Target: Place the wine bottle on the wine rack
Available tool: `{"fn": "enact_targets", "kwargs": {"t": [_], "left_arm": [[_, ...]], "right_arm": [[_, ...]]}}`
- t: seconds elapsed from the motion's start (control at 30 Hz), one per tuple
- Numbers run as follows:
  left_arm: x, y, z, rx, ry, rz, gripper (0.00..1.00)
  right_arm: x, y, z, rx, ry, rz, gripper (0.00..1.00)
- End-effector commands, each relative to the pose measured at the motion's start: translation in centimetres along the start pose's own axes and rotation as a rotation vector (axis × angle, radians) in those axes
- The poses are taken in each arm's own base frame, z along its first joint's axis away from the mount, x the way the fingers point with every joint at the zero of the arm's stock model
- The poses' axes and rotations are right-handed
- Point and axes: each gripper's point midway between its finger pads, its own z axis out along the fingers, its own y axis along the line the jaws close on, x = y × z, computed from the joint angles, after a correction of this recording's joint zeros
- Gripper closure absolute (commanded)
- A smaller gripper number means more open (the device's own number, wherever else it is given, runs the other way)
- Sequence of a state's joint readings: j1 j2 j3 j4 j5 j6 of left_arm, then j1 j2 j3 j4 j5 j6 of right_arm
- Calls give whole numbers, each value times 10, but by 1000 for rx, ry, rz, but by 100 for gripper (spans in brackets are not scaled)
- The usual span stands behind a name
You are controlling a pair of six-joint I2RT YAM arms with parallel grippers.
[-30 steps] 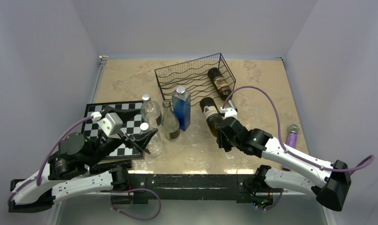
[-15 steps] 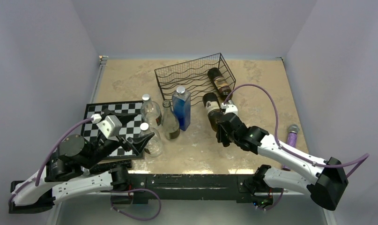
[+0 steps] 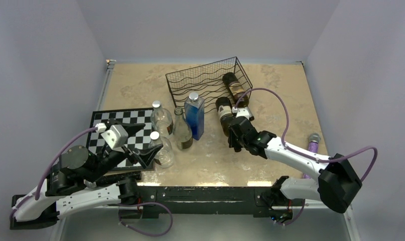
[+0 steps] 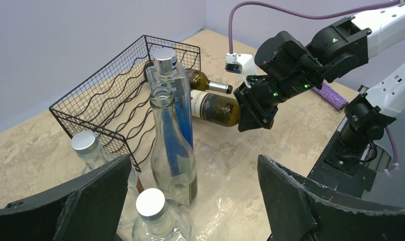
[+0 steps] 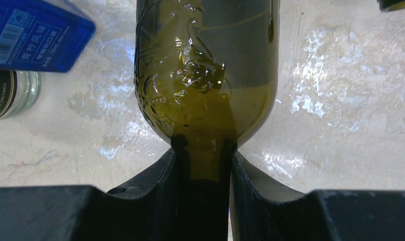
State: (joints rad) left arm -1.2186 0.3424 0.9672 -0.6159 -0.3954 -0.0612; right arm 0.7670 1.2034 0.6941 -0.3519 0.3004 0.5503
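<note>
btl [image 3: 235, 88] by rack [image 3: 203, 83], maybe inside

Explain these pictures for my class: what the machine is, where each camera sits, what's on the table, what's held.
Two robot arms are bolted to a table's edge. One camera looks down from above; one rides on each wrist. On the table: a wire rack holding one dark bottle, a chessboard, a blue bottle and three clear bottles. The right gripper clamps a wine bottle by its neck, near the rack. The left gripper is open and empty.
</note>
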Motion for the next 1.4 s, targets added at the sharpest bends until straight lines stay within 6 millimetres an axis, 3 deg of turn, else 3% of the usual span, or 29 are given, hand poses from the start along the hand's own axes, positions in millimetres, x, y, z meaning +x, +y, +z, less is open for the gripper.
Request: {"fn": "enact_targets", "kwargs": {"t": [0.0, 0.23, 0.4, 0.77, 1.13, 1.37], "left_arm": [[-6, -2, -1, 10, -14, -24, 1], [2, 1, 3, -11, 30, 27, 1], [-1, 1, 4, -11, 34, 46, 1], [-3, -9, 15, 24, 60, 71, 1], [-4, -16, 23, 52, 70, 82, 1], [-3, -16, 21, 54, 69, 82, 1]], "right_arm": [[-72, 19, 1, -50, -243, 30, 100], [-114, 29, 18, -37, -383, -4, 100], [-140, 36, 42, -23, -392, -35, 100], [-189, 38, 65, -66, -390, -31, 100], [-199, 36, 88, -113, -351, 48, 100], [-191, 31, 100, -93, -253, 87, 100]]}}
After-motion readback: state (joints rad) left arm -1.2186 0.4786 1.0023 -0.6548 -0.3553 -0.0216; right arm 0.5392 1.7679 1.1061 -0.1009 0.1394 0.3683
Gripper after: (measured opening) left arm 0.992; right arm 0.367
